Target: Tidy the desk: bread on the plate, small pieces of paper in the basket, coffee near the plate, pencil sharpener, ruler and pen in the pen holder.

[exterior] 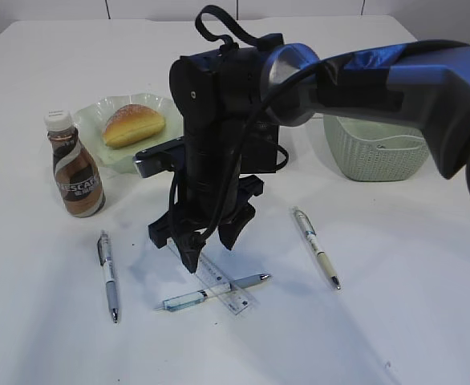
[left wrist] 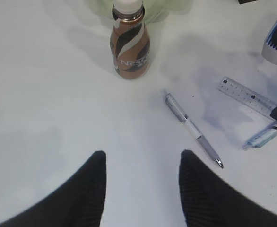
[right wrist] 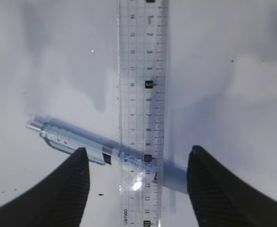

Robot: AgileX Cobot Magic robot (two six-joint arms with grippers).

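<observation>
Right claw [right wrist: 137,177]: hanging wide open over the bench [exterior: 395,305], its fingers straddling the ruler and the pen beneath it, gripping nothing.
Left claw [left wrist: 142,182]: sitting about half open over bare bench, holding nothing; only the finger ends are showing.
Ruler [right wrist: 142,94]: clear plastic, lying flat at centre near, both ends cut off in the right wrist view.
Pen under ruler [right wrist: 77,142]: crossing beneath it, its right part blurring behind the plastic.
Left pen [exterior: 108,275]: lying near the bottle.
Right pen [exterior: 316,246]: lying apart, right of centre.
Coffee bottle [exterior: 73,167]: standing beside the plate [exterior: 99,116].
Bread [exterior: 132,124]: resting on the plate.
Basket [exterior: 375,148]: far right, partly hiding behind the arm.
Pen holder: mostly hiding behind the arm.
</observation>
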